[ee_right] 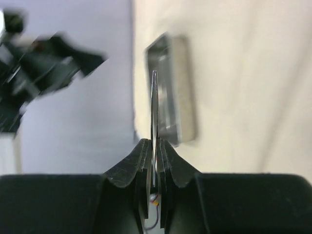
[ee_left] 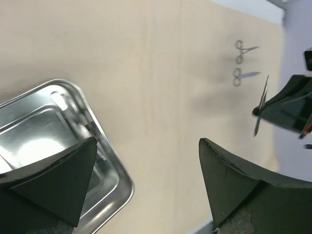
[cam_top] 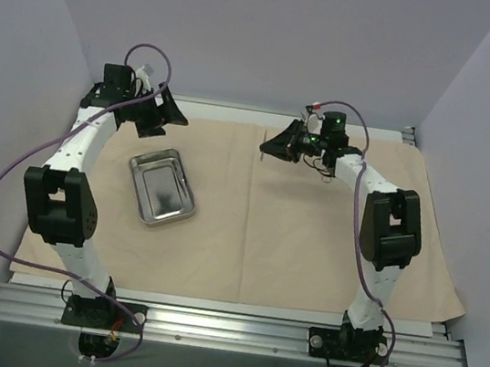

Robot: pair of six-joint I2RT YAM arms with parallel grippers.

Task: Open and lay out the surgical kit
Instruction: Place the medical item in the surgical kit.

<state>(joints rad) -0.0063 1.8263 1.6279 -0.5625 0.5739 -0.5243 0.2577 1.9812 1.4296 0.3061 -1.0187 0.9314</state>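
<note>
the cloth wrap lay spread flat over the table, its far edge against the back wall and its near edge by the rail; the steel tray sat askew on the left half, and i could not tell whether the glints inside were instruments or reflections; two ring-handled instruments lay side by side on the cloth near the far edge; broad bare cloth ran between the tray and my right arm; my right gripper hung above the far middle, pinched tight on a thin instrument; my left gripper hovered beyond the tray, jaws spread wide, holding nothing.
</note>
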